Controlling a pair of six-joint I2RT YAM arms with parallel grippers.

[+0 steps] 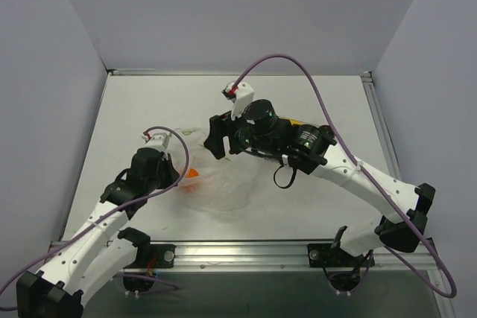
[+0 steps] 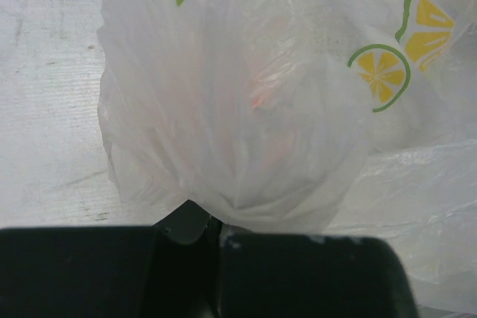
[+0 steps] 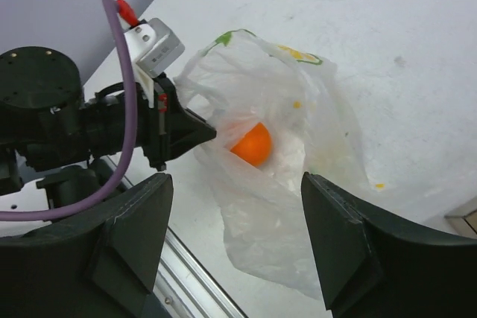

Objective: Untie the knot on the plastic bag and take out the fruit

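Note:
The plastic bag (image 1: 227, 184) lies crumpled mid-table, translucent with green-yellow prints; it fills the left wrist view (image 2: 246, 109) and shows in the right wrist view (image 3: 298, 184). An orange ball (image 3: 252, 144) sits inside it, also seen from above (image 1: 192, 175). My left gripper (image 1: 181, 176) is shut on a bunched fold of the bag (image 2: 212, 221) beside the ball, seen pinching it in the right wrist view (image 3: 200, 133). My right gripper (image 3: 237, 184) is open and empty, above the bag (image 1: 215, 143). I cannot make out the knot. Other fruit is hidden.
A sliver of something yellow (image 1: 294, 121) shows behind the right arm. The metal front rail (image 1: 238, 247) runs along the near table edge, also in the right wrist view (image 3: 194, 273). Grey walls close the left, back and right sides.

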